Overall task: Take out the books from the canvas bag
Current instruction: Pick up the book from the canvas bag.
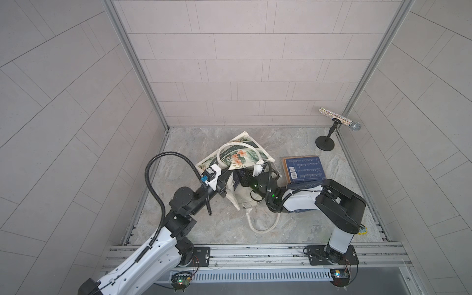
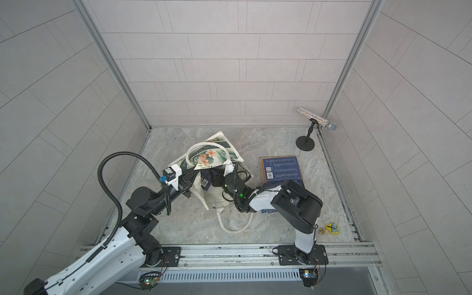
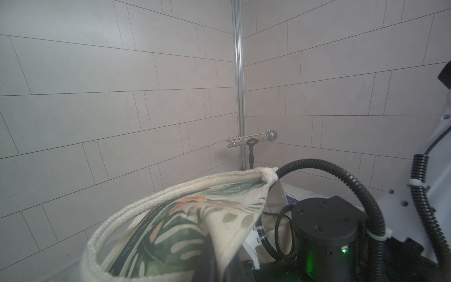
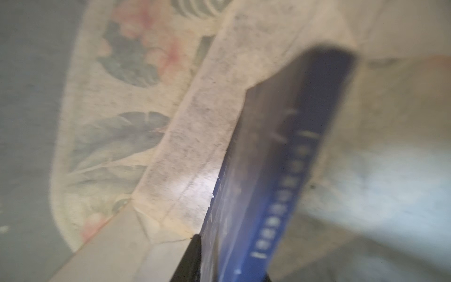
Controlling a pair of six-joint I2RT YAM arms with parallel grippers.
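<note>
Top views: removed books are stacked right; canvas bag rim is pinched by the closed left gripper; navy book inside is straddled by right gripper, clamping uncertain.

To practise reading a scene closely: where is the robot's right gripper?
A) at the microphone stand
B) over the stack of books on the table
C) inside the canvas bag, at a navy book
C: the right wrist view shows the right gripper with a navy book between its fingers and the cloth of the canvas bag all around.
</note>
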